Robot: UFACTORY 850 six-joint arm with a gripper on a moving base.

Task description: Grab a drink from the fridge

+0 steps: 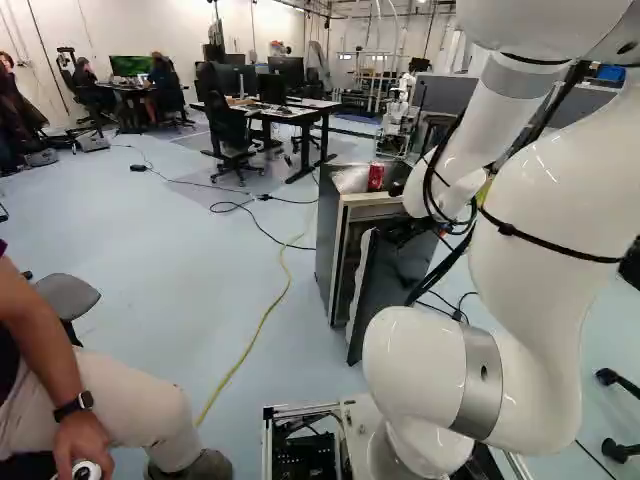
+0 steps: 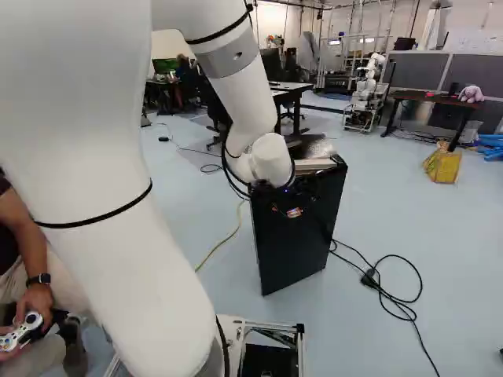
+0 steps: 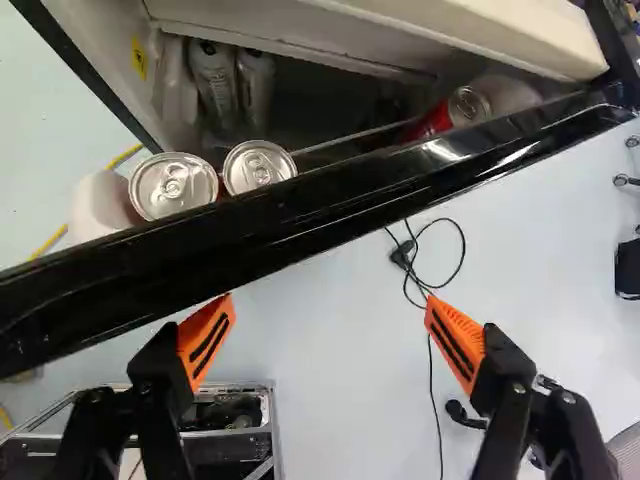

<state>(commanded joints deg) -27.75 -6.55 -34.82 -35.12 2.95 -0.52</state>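
Wrist view: cans (image 3: 173, 188) beyond fingers (image 3: 206, 342)

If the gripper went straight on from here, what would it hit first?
Probably the fridge door's black edge, which crosses just ahead of the open gripper. Depth is unclear, so it might just miss it.

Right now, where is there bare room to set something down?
On the floor between the yellow cable and the fridge, or, in the right base view, right of the looped black cable. It is crowded behind the fridge door's black edge, where two cans stand close together.
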